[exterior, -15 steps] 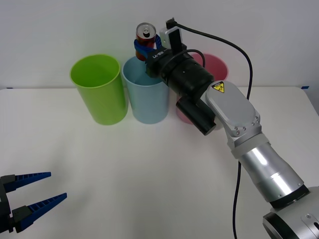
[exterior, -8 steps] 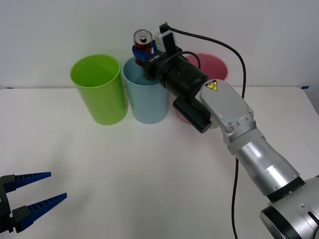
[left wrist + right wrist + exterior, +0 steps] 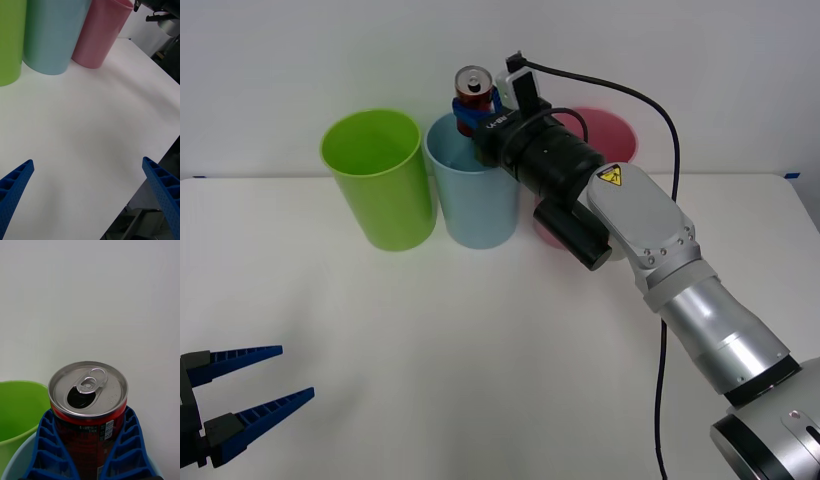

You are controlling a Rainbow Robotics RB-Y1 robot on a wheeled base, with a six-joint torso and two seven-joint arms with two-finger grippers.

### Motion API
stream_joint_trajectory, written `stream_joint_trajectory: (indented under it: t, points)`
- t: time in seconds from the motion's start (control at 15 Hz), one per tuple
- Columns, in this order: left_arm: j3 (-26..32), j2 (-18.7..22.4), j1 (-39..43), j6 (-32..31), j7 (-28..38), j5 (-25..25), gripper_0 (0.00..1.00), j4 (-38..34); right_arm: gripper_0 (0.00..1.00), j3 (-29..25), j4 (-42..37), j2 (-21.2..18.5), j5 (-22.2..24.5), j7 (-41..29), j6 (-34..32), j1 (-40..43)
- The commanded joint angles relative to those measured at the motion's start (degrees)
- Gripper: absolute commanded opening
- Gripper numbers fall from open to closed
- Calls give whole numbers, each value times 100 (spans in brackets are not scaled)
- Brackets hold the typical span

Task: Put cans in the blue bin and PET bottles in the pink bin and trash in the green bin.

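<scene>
My right gripper (image 3: 476, 108) is shut on a small red can (image 3: 473, 89) with a silver top, held upright just above the mouth of the light blue bin (image 3: 473, 195). In the right wrist view the can (image 3: 88, 405) sits between the blue ribbed fingers (image 3: 48, 450), with the blue bin's rim (image 3: 15, 461) below. The lime green bin (image 3: 378, 180) stands left of the blue one. The pink bin (image 3: 612, 140) stands to its right, largely behind my right arm. My left gripper (image 3: 242, 400) hovers open at the near left over bare table. No PET bottles or trash are in view.
The three bins stand in a row at the back of the white table (image 3: 480, 340), against a white wall. In the left wrist view the green bin (image 3: 9, 41), blue bin (image 3: 52, 33) and pink bin (image 3: 101, 32) show beyond open tabletop, whose edge runs at the right.
My right gripper with the can has shifted slightly, first left then back right, staying above the blue bin's mouth. The left arm has not moved.
</scene>
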Motion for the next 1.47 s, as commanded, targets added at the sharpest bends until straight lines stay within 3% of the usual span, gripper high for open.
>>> stream_joint_trajectory:
  t: [0.07,0.4,0.47,0.53,0.6,1.47]
  points:
    - [0,0,0,0,0,0,100,0,0,-2,-2,-7,-3,-19,8,3]
    - [0,0,0,0,0,0,100,0,0,7,6,-7,6,-28,8,3]
    - [0,0,0,0,0,0,100,0,33,7,-2,-7,6,16,61,3]
    - [0,0,0,0,0,0,100,0,92,7,-2,-16,6,-10,70,3]
    - [0,0,0,0,0,0,100,0,100,7,-2,-16,6,25,70,3]
    - [0,0,0,0,0,0,100,0,100,7,-20,-60,-38,-10,70,3]
